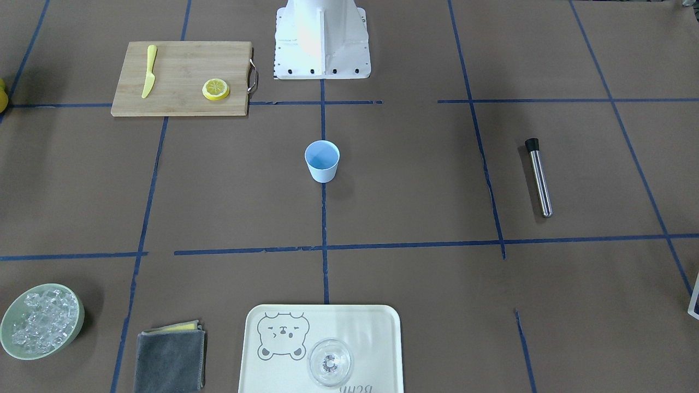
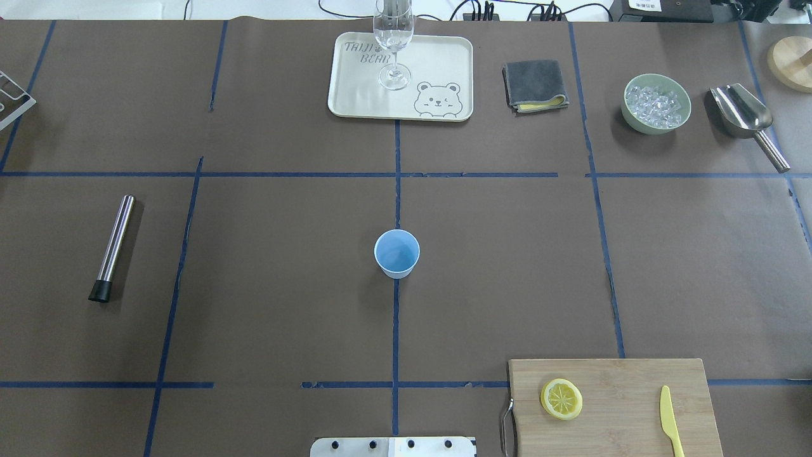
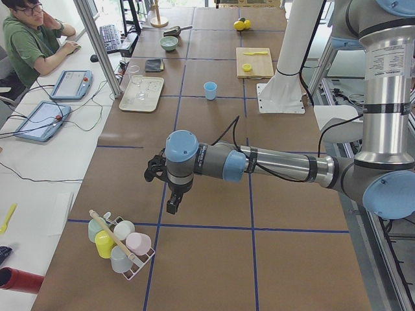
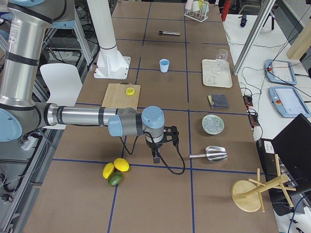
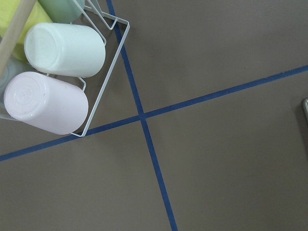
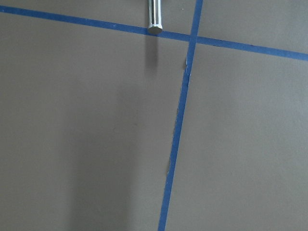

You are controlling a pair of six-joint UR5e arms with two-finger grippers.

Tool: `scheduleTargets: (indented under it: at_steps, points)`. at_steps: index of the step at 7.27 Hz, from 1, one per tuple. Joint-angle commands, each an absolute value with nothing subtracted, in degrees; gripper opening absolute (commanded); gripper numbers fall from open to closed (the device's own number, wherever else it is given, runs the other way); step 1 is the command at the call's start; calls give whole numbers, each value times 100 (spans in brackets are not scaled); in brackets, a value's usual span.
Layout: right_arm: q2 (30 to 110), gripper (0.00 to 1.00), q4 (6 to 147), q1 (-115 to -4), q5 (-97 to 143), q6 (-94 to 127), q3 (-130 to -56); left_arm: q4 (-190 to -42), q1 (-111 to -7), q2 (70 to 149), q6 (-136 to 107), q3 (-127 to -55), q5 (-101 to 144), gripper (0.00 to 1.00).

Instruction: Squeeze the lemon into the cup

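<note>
my left claw [image 3: 171, 206] hangs fingers down from the near arm, over the counter [image 2: 285, 304] at the robot's left end. only the left side camera shows it, so i cannot tell whether it is released or clenched. its wrist camera looks down on two crossing blue tape lines and the corner of a wire rack [image 5: 108, 72]. a mint tumbler [image 5: 65, 49] and a pink tumbler [image 5: 45, 102] lie in the rack.

my right claw [image 4: 155, 159] hangs the same way at the robot's right end, and it too shows only in a side camera, so i cannot tell its state either. near it on the counter lie three whole citrus fruits [image 4: 115, 171] on one side and a metal scoop [image 4: 210, 154] on the other. the right wrist camera catches the tip of the scoop's handle at a tape crossing.

the lemon [image 2: 561, 398] lies cut face up on the cutting board [image 2: 634, 387], toward the board's handle end, on the robot's right and close to the robot's base. a yellow knife [image 2: 669, 422] lies on the same board, apart from the lemon.

the cup [image 2: 396, 254] stands upright at the middle of the counter on a tape line, well apart from the lemon and from both claws.

farther out a steel rod with a black cap [image 2: 113, 249] lies on the robot's left. along the far edge are a bear tray [image 2: 355, 95] with a clear glass [image 2: 394, 44] standing on it, a folded grey cloth [image 2: 535, 84] and a green bowl [image 2: 625, 108] of ice.
</note>
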State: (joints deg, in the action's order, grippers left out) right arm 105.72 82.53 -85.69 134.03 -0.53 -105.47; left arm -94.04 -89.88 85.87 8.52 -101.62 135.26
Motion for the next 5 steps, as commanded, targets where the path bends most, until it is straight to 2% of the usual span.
scheduleTargets:
  at_steps: [1,5]
  points:
    - [10582,100,8262,-8569,13386,-53,-10512,-9387,-9000,8570,861,-10282,13518,100]
    - [10600,100,8262,-8569,13386,-53,-10468,-9501,-8982,8630,817,-10626,13456,100]
